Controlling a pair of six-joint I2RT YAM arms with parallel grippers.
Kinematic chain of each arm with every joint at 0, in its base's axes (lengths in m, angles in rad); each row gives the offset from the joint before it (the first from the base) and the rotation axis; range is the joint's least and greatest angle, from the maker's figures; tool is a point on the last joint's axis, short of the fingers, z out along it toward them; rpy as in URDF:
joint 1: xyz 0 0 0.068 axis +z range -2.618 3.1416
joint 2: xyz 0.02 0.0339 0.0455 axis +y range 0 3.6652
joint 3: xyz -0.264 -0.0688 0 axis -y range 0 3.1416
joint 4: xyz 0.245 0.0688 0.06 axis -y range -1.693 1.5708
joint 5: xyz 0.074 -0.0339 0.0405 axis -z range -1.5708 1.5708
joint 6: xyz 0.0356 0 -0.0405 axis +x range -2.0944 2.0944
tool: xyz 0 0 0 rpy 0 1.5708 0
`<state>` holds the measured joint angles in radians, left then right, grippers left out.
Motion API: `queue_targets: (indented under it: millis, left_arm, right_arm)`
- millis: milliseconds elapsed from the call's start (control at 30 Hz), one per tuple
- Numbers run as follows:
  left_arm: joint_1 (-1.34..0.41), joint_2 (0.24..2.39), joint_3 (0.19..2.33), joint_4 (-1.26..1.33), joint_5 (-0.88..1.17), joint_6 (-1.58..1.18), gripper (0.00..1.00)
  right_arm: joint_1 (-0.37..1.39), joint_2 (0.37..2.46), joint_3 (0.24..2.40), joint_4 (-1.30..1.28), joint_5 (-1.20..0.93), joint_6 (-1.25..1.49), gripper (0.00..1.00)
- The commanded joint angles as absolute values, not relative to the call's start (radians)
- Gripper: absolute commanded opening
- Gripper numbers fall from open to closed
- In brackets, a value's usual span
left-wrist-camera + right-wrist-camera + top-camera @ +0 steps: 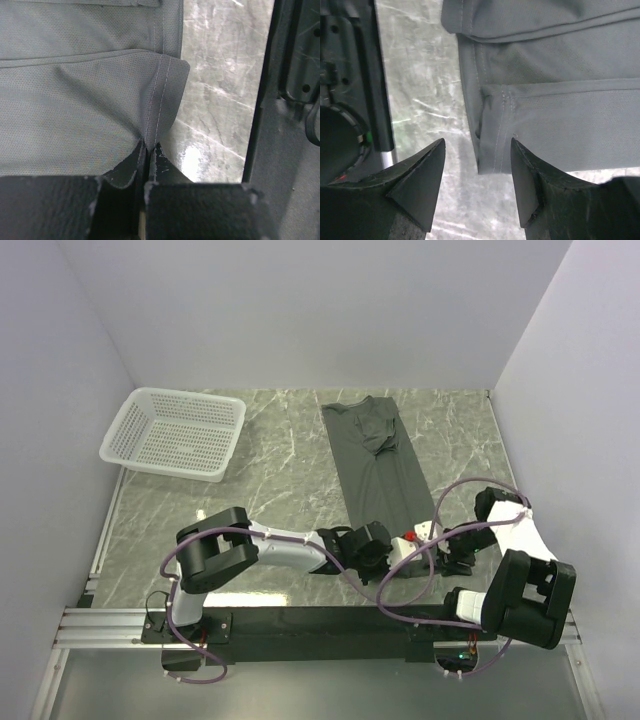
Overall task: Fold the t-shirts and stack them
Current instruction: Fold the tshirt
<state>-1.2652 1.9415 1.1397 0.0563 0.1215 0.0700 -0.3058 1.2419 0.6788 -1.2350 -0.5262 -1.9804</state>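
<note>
Left fingers [167,172] pinched shut on one hem corner of the t-shirt [375,465], a long strip running from the desk's [280,470] far edge to its near edge. Right fingers [420,180] gape astride the other corner, holding nothing; folding likely needs both. The basket [175,432] sits far-left, no obstacle.

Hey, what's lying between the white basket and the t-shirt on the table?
Nothing. In the top view, only bare marble table separates the basket from the t-shirt.
</note>
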Motion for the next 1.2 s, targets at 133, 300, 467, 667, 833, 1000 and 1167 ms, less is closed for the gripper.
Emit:
queue_targets:
  millis: [133,300,467,667,833,1000,1167]
  left_arm:
    - [-1.252,1.916,1.147,0.023,0.187,0.023,0.01]
    - [-1.247,1.919,1.149,0.025,0.201,0.014,0.01]
    - [-1.238,1.916,1.141,0.041,0.212,0.008,0.01]
    - [-1.226,1.908,1.111,0.081,0.218,-0.044,0.01]
    - [-1.221,1.910,1.092,0.090,0.209,-0.044,0.01]
    - [-1.177,1.916,1.068,0.120,0.221,-0.071,0.01]
    - [-1.154,1.908,1.049,0.141,0.239,-0.084,0.01]
  right_arm:
    - [-0.236,1.226,0.618,-1.071,-0.448,-1.959,0.62]
    - [-0.175,1.247,0.581,-0.993,-0.408,-1.914,0.61]
    - [-0.161,1.243,0.539,-0.933,-0.388,-1.905,0.56]
    - [-0.158,1.236,0.543,-0.925,-0.429,-1.884,0.51]
    - [-0.172,1.232,0.647,-1.044,-0.509,-1.887,0.60]
    - [-0.172,1.203,0.676,-1.120,-0.515,-1.924,0.63]
    - [-0.187,1.216,0.677,-1.158,-0.500,-1.950,0.64]
